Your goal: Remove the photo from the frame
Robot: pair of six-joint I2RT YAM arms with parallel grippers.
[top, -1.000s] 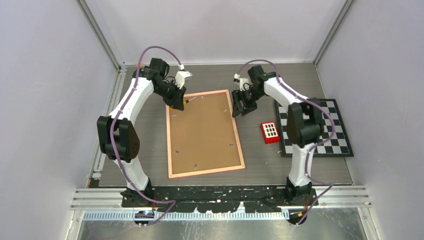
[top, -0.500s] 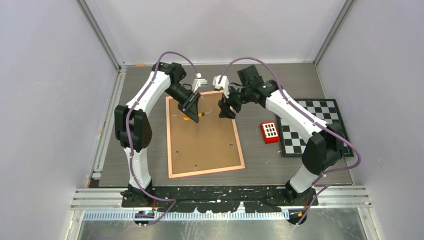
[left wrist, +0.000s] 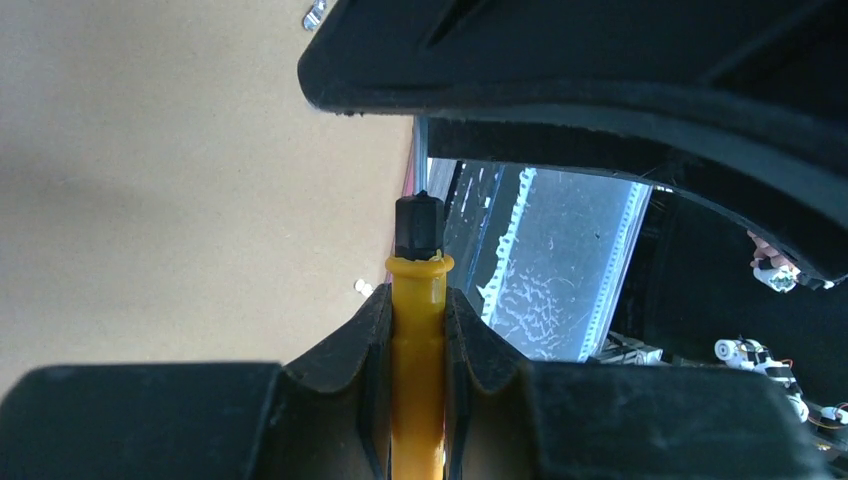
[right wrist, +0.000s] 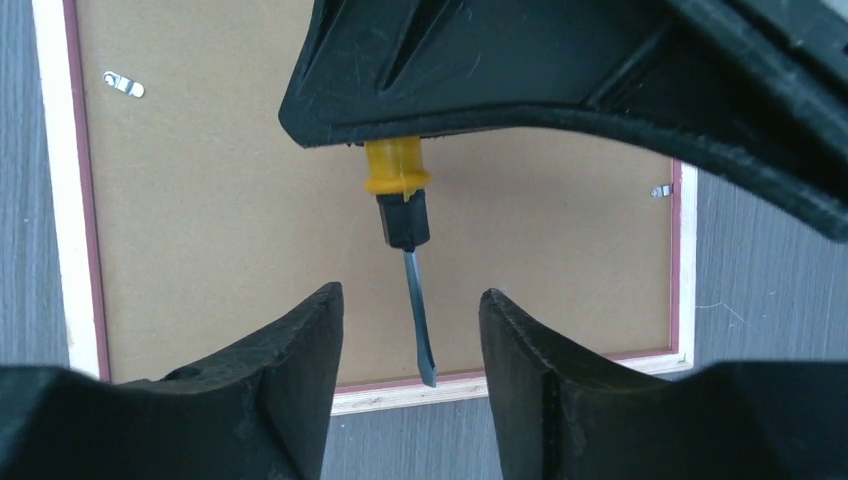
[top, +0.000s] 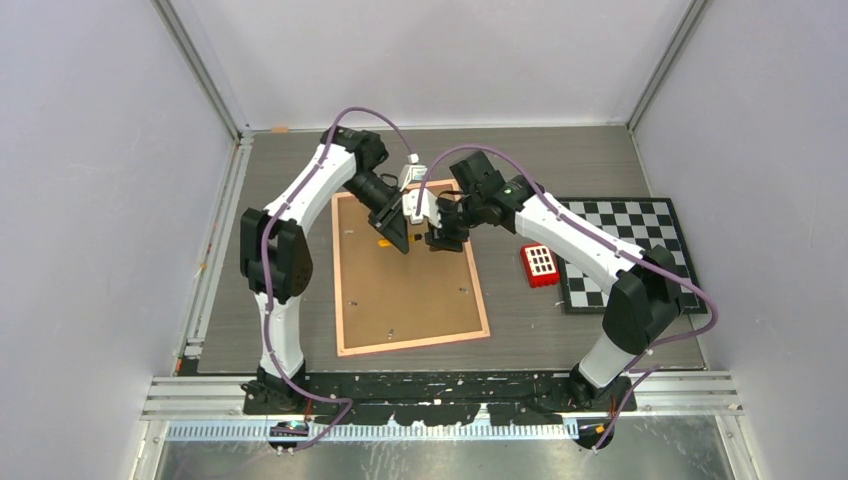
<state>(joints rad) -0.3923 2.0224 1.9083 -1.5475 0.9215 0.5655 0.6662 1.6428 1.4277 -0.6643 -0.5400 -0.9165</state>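
Note:
The frame [top: 410,290] lies face down on the table, brown fibreboard back up, with a thin pink border. The photo is hidden under that back. My left gripper [top: 400,236] is shut on a yellow-handled screwdriver [left wrist: 417,350] and holds it above the upper part of the frame. My right gripper [top: 437,233] is open and faces the left one. In the right wrist view the screwdriver's blade [right wrist: 417,310] hangs between my right gripper's [right wrist: 410,330] open fingers without touching them. Small metal clips [right wrist: 124,84] show on the back panel [right wrist: 220,200].
A red block with white squares [top: 540,264] lies right of the frame. A black-and-white checkerboard [top: 630,255] lies at the table's right side. Pale walls close in the back and both sides.
Both grippers have moved inward from the frame's upper corners and now meet over its upper middle. The left one carried the screwdriver; its blade now sits between the right gripper's open fingers.

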